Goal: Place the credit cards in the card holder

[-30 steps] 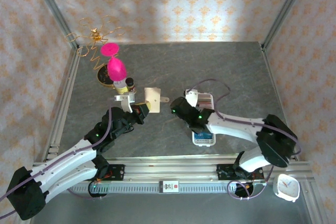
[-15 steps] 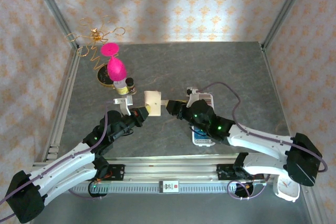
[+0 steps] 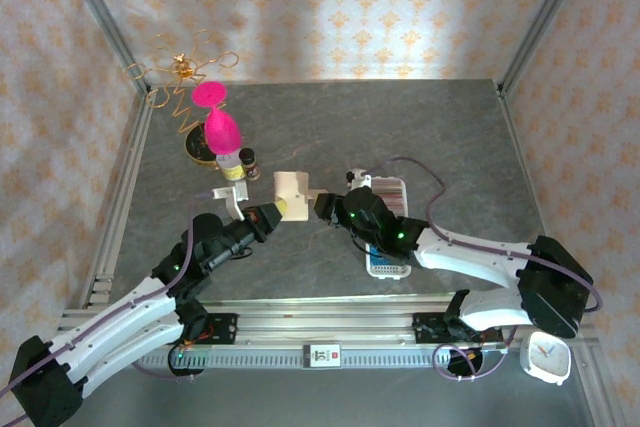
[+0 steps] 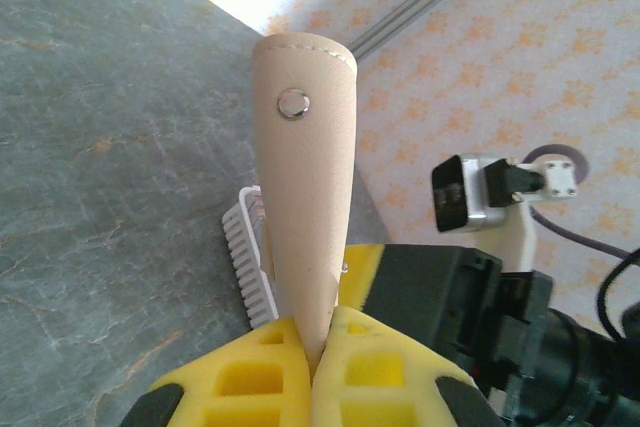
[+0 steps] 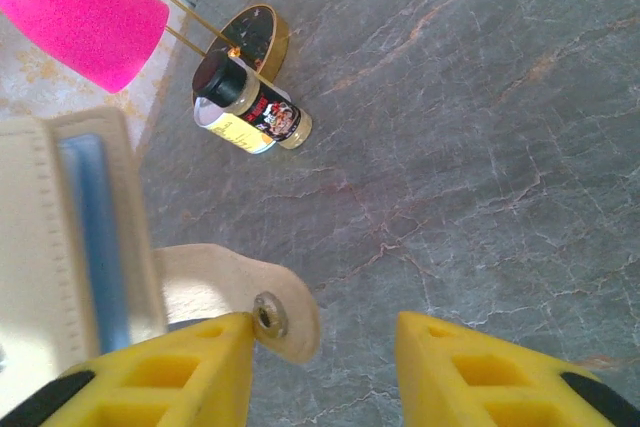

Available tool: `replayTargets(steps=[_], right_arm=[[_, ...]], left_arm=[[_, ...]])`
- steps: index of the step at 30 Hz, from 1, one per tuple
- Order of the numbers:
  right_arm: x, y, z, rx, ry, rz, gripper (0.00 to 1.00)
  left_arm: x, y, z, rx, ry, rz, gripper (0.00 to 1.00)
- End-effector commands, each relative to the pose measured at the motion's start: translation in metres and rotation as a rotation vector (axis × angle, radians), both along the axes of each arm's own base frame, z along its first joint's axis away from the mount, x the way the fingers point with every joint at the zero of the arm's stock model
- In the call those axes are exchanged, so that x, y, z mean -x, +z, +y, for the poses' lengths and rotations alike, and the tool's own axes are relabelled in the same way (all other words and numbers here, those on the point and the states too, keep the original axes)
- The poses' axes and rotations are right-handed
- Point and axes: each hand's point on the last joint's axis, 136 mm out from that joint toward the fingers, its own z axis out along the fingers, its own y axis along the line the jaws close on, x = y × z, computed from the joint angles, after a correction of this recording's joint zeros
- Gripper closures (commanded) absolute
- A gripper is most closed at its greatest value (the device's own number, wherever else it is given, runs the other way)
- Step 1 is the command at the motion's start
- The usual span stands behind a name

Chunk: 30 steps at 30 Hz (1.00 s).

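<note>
Clamping tight with the left gripper (image 4: 318,319) on the bottom edge of the card holder (image 4: 305,187), yellow pads (image 4: 240,377) pressed to both faces. Holds the tan wallet upright and clear of the grey table (image 4: 110,147), narrow edge toward the wrist camera, metal snap stud (image 4: 292,103) up near the top. From overhead, hangs it between the two arms, near the middle of the table.

Over to the right gripper (image 5: 325,332) now: spread apart, pinching nothing, nosing right up to the holder's snap tab (image 5: 250,297). Puts one yellow finger (image 5: 170,377) just beside that tab, possibly touching, too close to call. Shows the bluish plastic card (image 5: 95,237) sleeves inside the holder.

Under the right arm, on the table, a white ribbed tray (image 3: 372,267); contents too small to make out. Farther back on the left, a black-capped little bottle (image 5: 250,107), a round black base (image 5: 255,37) with a gold rim, and a bright pink bulb (image 5: 80,7).
</note>
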Motion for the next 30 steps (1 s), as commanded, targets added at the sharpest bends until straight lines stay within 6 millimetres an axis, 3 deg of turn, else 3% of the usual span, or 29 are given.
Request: replayTargets(steps=[1,7,15,17,18,22,25,28,30], right_arm=[[-0.006,0.009,-0.001,-0.030,-0.032,-0.004,0.57],[0.000,0.019,0.009,-0.097,0.032,-0.039,0.59],[0.009,0.017,0.012,-0.116,0.087,-0.042,1.00],[0.012,0.009,0.010,-0.104,0.084,-0.025,1.00],[0.013,0.004,0.009,-0.099,0.080,-0.015,1.00],[0.021,-0.025,0.004,-0.072,0.072,0.048,1.00],[0.029,-0.047,0.006,-0.048,0.090,0.099,1.00],[0.036,-0.061,0.009,-0.038,0.110,0.132,1.00],[0.037,-0.067,0.011,-0.030,0.116,0.151,1.00]], left_arm=[[0.005,0.004,-0.002,0.028,-0.024,-0.006,1.00],[0.011,0.004,-0.009,0.059,-0.076,0.003,1.00],[0.013,-0.008,-0.010,0.090,-0.080,0.042,1.00],[0.013,-0.019,-0.010,0.106,-0.076,0.078,1.00],[0.013,-0.027,-0.010,0.107,-0.072,0.104,0.98],[0.014,-0.062,-0.008,0.082,-0.051,0.187,0.72],[0.015,-0.093,-0.003,0.039,-0.029,0.253,0.61],[0.014,-0.121,0.005,-0.039,0.018,0.316,0.45],[0.011,-0.135,0.015,-0.116,0.071,0.353,0.40]])
